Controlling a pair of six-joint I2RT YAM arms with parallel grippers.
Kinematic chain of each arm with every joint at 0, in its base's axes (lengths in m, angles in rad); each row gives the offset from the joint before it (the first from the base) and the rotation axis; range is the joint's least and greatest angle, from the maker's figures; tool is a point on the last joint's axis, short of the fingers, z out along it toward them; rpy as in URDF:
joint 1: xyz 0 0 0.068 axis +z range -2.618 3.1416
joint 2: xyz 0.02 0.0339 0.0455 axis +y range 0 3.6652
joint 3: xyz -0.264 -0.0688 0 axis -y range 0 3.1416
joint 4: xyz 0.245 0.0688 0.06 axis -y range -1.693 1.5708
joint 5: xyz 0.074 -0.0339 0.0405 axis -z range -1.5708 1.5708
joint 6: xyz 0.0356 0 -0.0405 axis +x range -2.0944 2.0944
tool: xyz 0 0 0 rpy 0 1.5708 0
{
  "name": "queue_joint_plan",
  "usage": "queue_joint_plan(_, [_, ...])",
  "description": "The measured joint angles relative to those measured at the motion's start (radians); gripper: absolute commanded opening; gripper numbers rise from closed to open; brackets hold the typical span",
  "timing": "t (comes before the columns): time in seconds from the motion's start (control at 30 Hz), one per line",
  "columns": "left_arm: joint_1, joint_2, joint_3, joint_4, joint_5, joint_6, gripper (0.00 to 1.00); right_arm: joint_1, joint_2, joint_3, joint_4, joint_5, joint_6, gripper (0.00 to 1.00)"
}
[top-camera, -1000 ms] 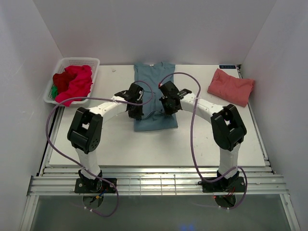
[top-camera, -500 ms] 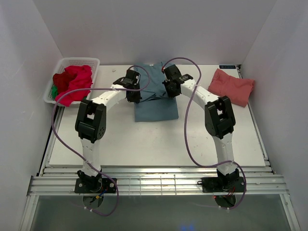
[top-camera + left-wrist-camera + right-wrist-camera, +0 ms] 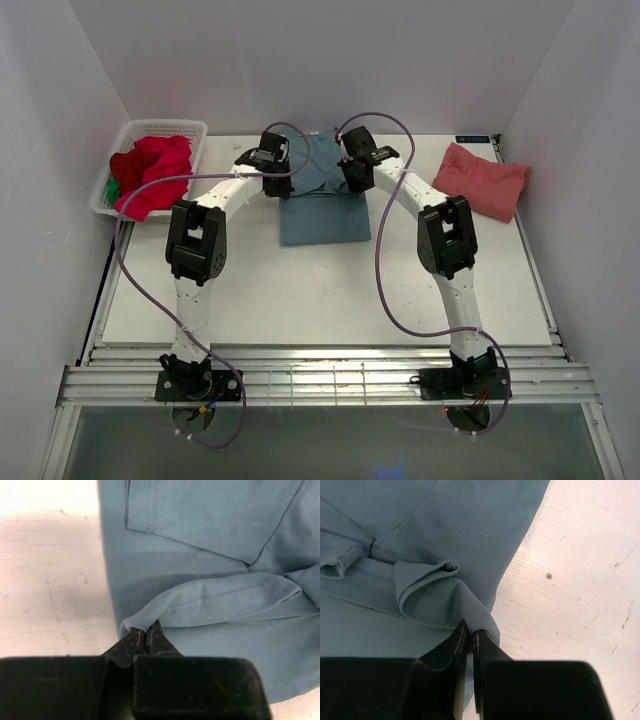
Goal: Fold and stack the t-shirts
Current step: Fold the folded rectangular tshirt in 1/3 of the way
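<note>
A teal-blue t-shirt (image 3: 320, 218), salmon-pink t-shirt (image 3: 482, 180), white lattice basket (image 3: 162, 127).

White table (image 3: 300, 300) in front of me, surface scuffed, speckled. Teal-blue t-shirt (image 3: 322, 222) at far centre, near part flat on it. Salmon-pink t-shirt (image 3: 480, 180) folded at my far right, well apart. White lattice basket (image 3: 165, 124) at far-left corner (red cloth (image 3: 155, 170) heaped inside).

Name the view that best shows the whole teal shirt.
Top external: it alone shows the whole teal shirt, lying between both arms. Left wrist shows only the edge pinched in the left gripper; right wrist only the edge pinched in the right gripper.
</note>
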State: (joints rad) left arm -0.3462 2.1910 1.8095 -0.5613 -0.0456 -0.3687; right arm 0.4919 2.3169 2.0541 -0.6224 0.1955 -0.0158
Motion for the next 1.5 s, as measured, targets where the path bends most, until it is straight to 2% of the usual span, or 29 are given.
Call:
queue_joint_plan(0.03, [0.001, 0.006, 0.003, 0.002, 0.003, 0.003, 0.00, -0.002, 0.003, 0.005, 0.000, 0.000, -0.002, 0.12])
queue_joint_plan(0.07, [0.002, 0.013, 0.007, 0.006, 0.006, 0.006, 0.05, -0.004, 0.005, 0.009, 0.004, 0.000, -0.004, 0.19])
queue_joint_plan(0.1, [0.003, 0.022, 0.010, 0.013, 0.009, 0.011, 0.13, -0.006, 0.009, 0.012, 0.011, -0.001, -0.007, 0.32])
queue_joint_plan(0.13, [0.003, 0.032, 0.015, 0.017, 0.011, 0.015, 0.34, -0.007, 0.013, 0.012, 0.021, 0.000, -0.005, 0.37])
queue_joint_plan(0.17, [0.004, 0.044, 0.020, 0.022, 0.011, 0.024, 0.43, -0.008, 0.017, 0.012, 0.030, 0.002, -0.010, 0.41])
queue_joint_plan(0.23, [0.005, 0.067, 0.023, 0.037, 0.001, 0.024, 0.53, -0.010, 0.025, 0.011, 0.051, 0.008, -0.014, 0.48])
queue_joint_plan(0.3, [0.006, 0.083, 0.025, 0.039, -0.027, 0.027, 0.56, -0.011, 0.028, 0.011, 0.073, 0.019, -0.016, 0.58])
queue_joint_plan(0.37, [0.006, 0.096, 0.064, 0.021, -0.073, 0.037, 0.61, -0.013, 0.027, 0.011, 0.102, 0.032, -0.021, 0.64])
queue_joint_plan(0.4, [0.006, 0.102, 0.097, 0.019, -0.102, 0.044, 0.61, -0.014, 0.025, 0.011, 0.120, 0.039, -0.024, 0.77])
queue_joint_plan(0.53, [0.008, 0.103, 0.275, 0.028, -0.207, 0.057, 0.61, -0.015, -0.004, 0.011, 0.159, 0.057, -0.039, 0.77])
queue_joint_plan(0.57, [0.009, 0.093, 0.296, 0.042, -0.214, 0.056, 0.61, -0.015, -0.021, 0.009, 0.163, 0.057, -0.039, 0.76])
queue_joint_plan(0.63, [0.008, 0.053, 0.312, 0.063, -0.223, 0.050, 0.57, -0.015, -0.076, -0.011, 0.179, 0.054, -0.039, 0.58])
queue_joint_plan(0.67, [0.005, 0.027, 0.306, 0.074, -0.220, 0.042, 0.41, -0.015, -0.110, -0.029, 0.186, 0.043, -0.032, 0.47])
queue_joint_plan(0.7, [0.002, 0.002, 0.289, 0.085, -0.211, 0.032, 0.23, -0.015, -0.143, -0.043, 0.187, 0.034, -0.028, 0.17])
queue_joint_plan(0.73, [-0.004, -0.025, 0.261, 0.097, -0.196, 0.024, 0.04, -0.015, -0.174, -0.055, 0.188, 0.020, -0.026, 0.08])
queue_joint_plan(0.77, [-0.013, -0.050, 0.227, 0.108, -0.172, 0.014, 0.00, -0.015, -0.200, -0.061, 0.188, 0.002, -0.012, 0.08])
queue_joint_plan(0.87, [-0.065, -0.110, 0.093, 0.158, -0.066, 0.003, 0.00, -0.015, -0.243, -0.076, 0.190, -0.077, 0.027, 0.08])
queue_joint_plan(1.13, [-0.232, -0.073, -0.177, 0.198, 0.172, -0.028, 0.00, -0.014, -0.201, -0.171, 0.150, -0.298, 0.090, 0.08])
queue_joint_plan(1.5, [-0.205, -0.069, -0.273, 0.260, 0.206, -0.023, 0.00, -0.015, -0.085, -0.171, 0.123, -0.431, 0.122, 0.08])
